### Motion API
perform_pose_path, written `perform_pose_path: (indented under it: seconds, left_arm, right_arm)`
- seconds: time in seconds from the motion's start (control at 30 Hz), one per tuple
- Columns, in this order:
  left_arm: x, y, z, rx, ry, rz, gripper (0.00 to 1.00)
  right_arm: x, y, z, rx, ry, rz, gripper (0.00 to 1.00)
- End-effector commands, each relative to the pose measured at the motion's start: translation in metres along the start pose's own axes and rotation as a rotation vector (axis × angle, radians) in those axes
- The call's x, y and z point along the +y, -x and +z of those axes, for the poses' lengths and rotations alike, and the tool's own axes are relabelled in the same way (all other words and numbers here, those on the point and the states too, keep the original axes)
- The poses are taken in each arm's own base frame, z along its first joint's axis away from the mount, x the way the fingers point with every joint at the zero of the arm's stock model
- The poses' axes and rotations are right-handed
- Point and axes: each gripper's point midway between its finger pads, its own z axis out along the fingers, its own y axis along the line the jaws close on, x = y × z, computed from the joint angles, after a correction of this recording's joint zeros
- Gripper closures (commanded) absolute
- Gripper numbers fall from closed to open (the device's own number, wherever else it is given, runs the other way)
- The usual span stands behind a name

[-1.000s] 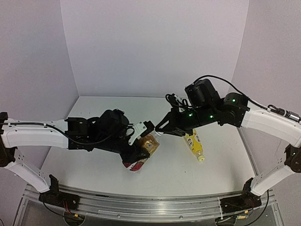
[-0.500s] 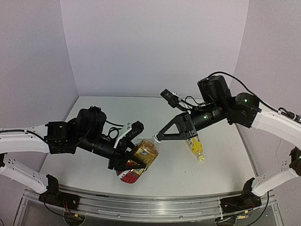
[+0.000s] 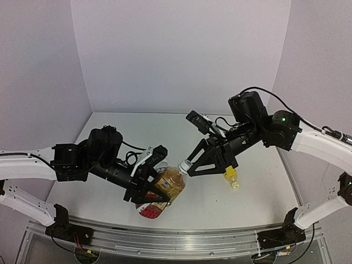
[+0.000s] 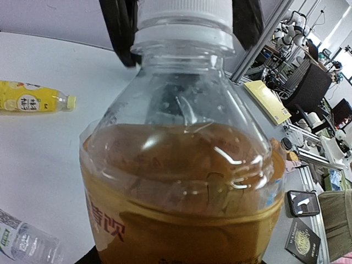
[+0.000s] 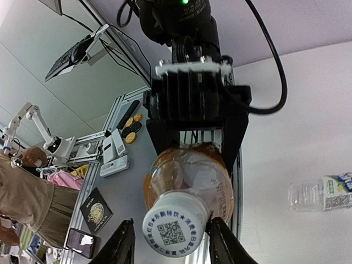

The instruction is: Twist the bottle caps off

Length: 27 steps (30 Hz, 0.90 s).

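Observation:
My left gripper is shut on the short amber bottle and holds it tilted above the table, neck toward the right arm. That bottle fills the left wrist view, its white cap at the top. My right gripper stands open with a finger on each side of the cap; the left finger is clear of it. The slim yellow bottle lies on the table under the right arm. The clear bottle with a blue-white label lies on its side.
The white table is closed in by pale walls at the back and sides. An aluminium rail runs along the near edge between the arm bases. Beyond that edge the wrist views show a floor and desks with clutter.
The left arm rose with the amber bottle. The right gripper, shut on the cap before, has spread its fingers off it.

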Motion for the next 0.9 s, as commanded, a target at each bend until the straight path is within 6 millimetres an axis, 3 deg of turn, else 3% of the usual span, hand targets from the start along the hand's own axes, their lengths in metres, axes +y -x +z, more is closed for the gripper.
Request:
perform_pose_path:
  seconds: [0.0, 0.1, 0.23, 0.37, 0.5, 0.87]
  left_arm:
    - [0.011, 0.052, -0.016, -0.146, 0.120, 0.118, 1.00]
    - [0.032, 0.042, -0.016, -0.107, 0.229, 0.102, 1.00]
    - [0.066, 0.034, -0.021, -0.075, 0.413, 0.075, 1.00]
    - [0.110, 0.029, -0.025, -0.022, 0.648, 0.059, 1.00]
    - [0.130, 0.024, -0.017, 0.063, 0.726, 0.110, 1.00]
    - [0.139, 0.028, 0.003, 0.104, 0.713, 0.176, 1.00]
  right_arm:
    - [-0.026, -0.006, -0.011, 0.007, -0.231, 0.104, 0.12]
    - [-0.048, 0.003, -0.034, -0.062, -0.451, 0.113, 0.10]
    - [-0.045, 0.003, -0.055, -0.126, -0.533, 0.142, 0.08]
    - [-0.057, 0.011, -0.071, -0.242, -0.630, 0.326, 0.07]
    - [-0.092, 0.015, -0.091, -0.390, -0.817, 0.564, 0.13]
    - [-0.132, 0.024, -0.070, -0.371, -0.867, 0.753, 0.26]
